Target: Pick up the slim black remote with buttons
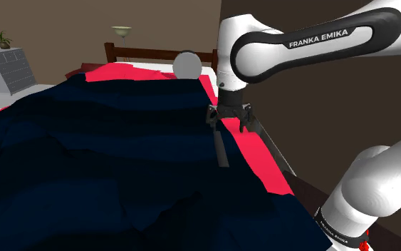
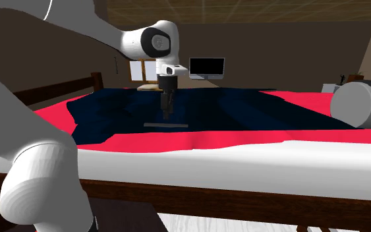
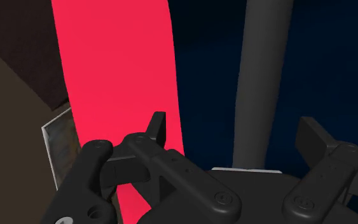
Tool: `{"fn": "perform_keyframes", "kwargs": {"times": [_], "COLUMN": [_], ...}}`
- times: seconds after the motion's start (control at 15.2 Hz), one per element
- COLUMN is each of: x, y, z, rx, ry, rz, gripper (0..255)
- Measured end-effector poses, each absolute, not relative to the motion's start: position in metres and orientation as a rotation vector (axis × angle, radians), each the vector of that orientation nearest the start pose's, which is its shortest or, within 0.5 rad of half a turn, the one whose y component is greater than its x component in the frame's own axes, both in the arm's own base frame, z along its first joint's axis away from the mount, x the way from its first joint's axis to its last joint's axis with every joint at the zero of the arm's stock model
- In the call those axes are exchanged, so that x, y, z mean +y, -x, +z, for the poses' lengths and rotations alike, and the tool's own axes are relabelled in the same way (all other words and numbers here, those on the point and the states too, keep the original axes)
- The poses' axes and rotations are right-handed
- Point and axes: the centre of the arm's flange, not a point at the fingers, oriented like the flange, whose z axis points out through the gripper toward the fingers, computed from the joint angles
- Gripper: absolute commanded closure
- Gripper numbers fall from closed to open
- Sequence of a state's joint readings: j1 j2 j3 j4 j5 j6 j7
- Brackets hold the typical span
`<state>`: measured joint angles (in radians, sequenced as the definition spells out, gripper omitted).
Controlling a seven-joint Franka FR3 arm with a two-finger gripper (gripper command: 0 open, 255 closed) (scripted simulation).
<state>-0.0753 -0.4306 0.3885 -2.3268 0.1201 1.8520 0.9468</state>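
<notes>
I see the gripper [image 3: 233, 130] spread wide, hanging just over the slim grey remote [image 2: 166, 124] lying flat on the dark blanket [image 2: 243, 109] at mid-frame, and I judge it light, stiff and slick, best pinched across its narrow sides near the middle.

We hold our white arm [image 1: 313, 39] bent high, its upper link rising from the shoulder view's lower right and the forearm running level towards that view's left. At its end the wrist [image 1: 228, 85] turns straight down, so our black hand [image 1: 228, 123] points downward and hangs low. In the second exterior view the hand [image 2: 167, 113] stands upright. Its two fingers [image 3: 157, 127] are spread well apart.
</notes>
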Motion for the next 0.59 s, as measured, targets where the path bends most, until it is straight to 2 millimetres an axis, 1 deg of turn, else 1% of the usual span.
{"fn": "perform_keyframes", "kwargs": {"times": [0.07, 0.2, 0.26, 0.59], "x": [0.158, 0.164, 0.166, 0.167], "y": [-0.404, -0.409, -0.411, -0.411], "z": [0.477, 0.468, 0.462, 0.437], "rx": [1.172, 1.219, 1.226, 1.235], "ry": [2.999, 2.981, 2.978, 2.974], "rz": [0.044, 0.038, 0.037, 0.036], "gripper": [0, 0, 0, 0]}}
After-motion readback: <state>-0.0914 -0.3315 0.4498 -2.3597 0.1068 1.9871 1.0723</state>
